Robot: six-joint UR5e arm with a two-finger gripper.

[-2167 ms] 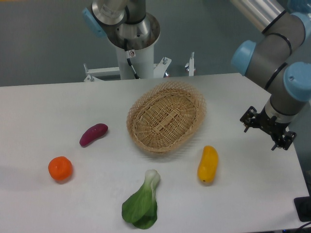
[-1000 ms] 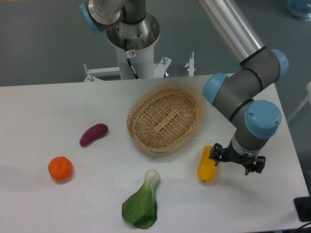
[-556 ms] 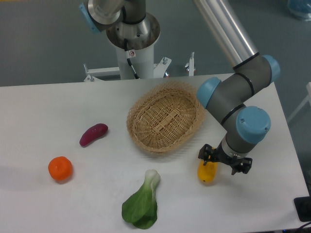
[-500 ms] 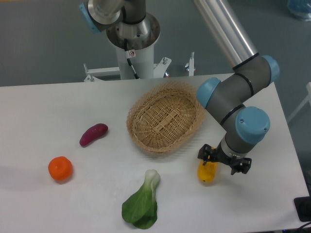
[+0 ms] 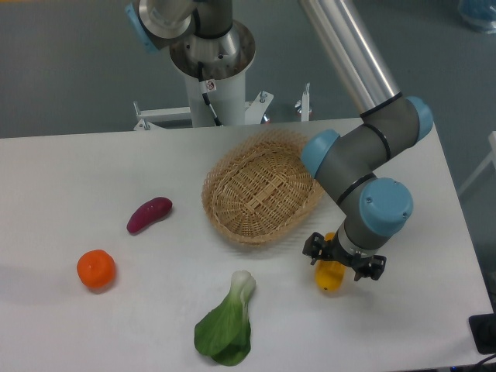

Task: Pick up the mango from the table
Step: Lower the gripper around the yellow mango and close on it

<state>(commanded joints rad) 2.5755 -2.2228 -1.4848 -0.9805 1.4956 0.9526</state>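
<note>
On the white bench point(image 5: 93, 163), mango point(image 5: 331, 277) lying front-right of wicker basket point(image 5: 263, 188), arm bent downward, wrist vertical, end effector point(image 5: 343, 262) directly over mango, jaws wide open.

Likely a robotics lab — a bare white table point(image 5: 93, 167), a pedestal-mounted arm point(image 5: 353, 167), grey floor.
</note>
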